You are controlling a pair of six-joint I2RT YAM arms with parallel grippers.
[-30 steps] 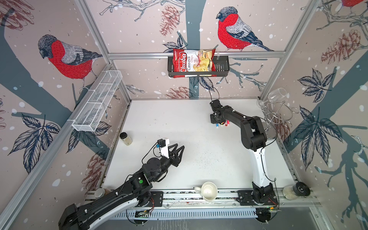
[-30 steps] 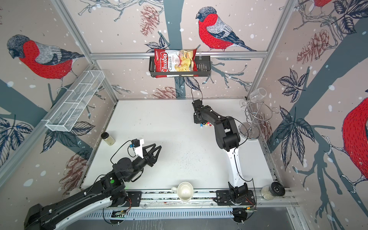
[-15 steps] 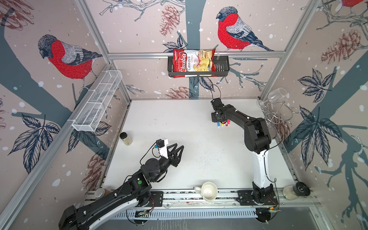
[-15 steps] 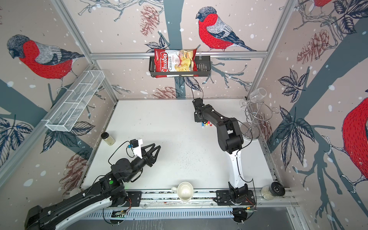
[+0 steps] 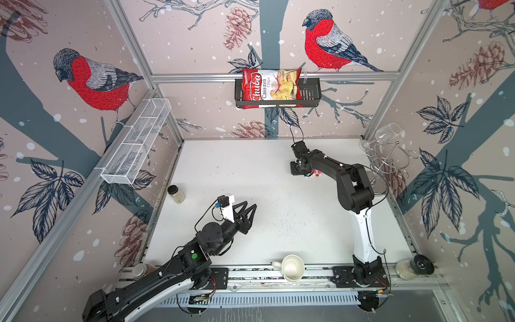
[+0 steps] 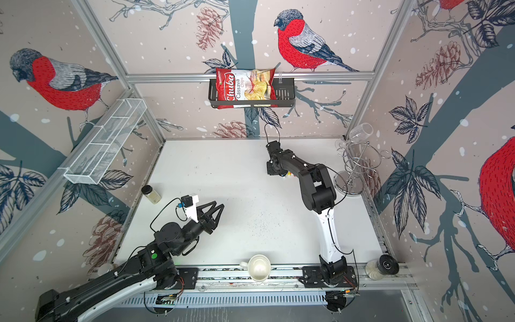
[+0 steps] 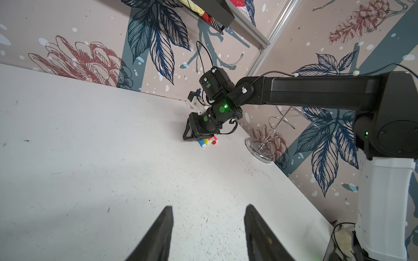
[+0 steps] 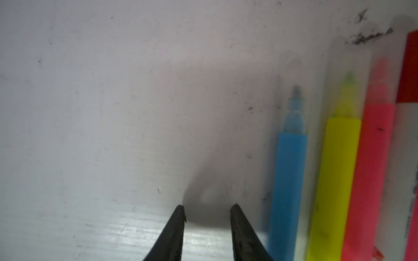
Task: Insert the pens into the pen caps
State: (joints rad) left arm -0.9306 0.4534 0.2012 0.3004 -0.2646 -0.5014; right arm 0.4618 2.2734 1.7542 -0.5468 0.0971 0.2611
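While left gripper [image 5: 250, 203] hangs open, empty, lower centre of top view, right gripper [image 8: 208, 206], jaws parted, empty, just beside pens [image 8: 339, 169].

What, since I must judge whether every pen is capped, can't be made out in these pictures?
- In a top view: the row of coloured marker pens lies mostly under the black right arm; only tiny ends show.
- Left wrist view: the row is too small, partly behind that arm.
- Right wrist view: blurred close-up; the white-bodied pen with a red cap is cut by the edge.
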